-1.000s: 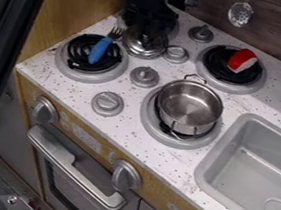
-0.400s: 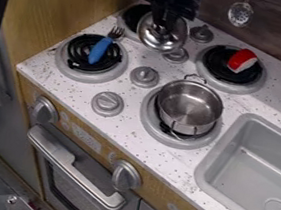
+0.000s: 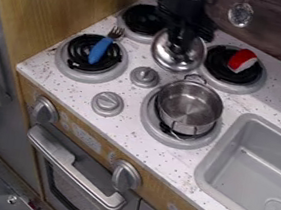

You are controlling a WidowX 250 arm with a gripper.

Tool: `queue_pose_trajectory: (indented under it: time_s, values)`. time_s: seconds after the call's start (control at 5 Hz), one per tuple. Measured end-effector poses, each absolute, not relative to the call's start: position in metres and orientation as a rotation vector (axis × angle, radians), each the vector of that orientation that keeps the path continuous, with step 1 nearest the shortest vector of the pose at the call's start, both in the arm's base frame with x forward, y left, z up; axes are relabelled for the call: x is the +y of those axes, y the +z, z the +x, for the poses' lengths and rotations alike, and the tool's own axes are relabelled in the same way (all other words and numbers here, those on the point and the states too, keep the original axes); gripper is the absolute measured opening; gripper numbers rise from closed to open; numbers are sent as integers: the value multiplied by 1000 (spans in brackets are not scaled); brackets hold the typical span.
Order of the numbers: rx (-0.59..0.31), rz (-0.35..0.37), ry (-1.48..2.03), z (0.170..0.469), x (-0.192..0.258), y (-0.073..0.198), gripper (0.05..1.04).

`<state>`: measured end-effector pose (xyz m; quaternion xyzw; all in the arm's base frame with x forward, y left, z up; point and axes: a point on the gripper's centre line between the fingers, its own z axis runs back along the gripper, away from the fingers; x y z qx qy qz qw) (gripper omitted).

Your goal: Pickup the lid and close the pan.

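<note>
The lid (image 3: 173,62) is at the upper middle of the frame, gripped in the black gripper (image 3: 181,42) and apparently raised off the tabletop (image 3: 110,137), just beyond the open pan (image 3: 190,106) near the centre. The pick-up looks done, so the step in hand is carrying the lid to the pan. The next move calls for bringing it toward the lower right, centring it over the rim, then lowering it level before letting go.

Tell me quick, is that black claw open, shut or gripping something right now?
Gripper: closed on the shiny metal lid, near the pan, which has no lid on it.
</note>
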<state>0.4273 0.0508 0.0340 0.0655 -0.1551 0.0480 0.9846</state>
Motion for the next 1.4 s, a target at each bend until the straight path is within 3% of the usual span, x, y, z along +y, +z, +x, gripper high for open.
queue_pose_trajectory:
  time_s: [0.4,0.8,1.4]
  values:
    - [-221,115,44,402,9,37,255]
    - [-125,95,71,373,5,36,255]
    - [-93,47,23,365,-21,26,255]
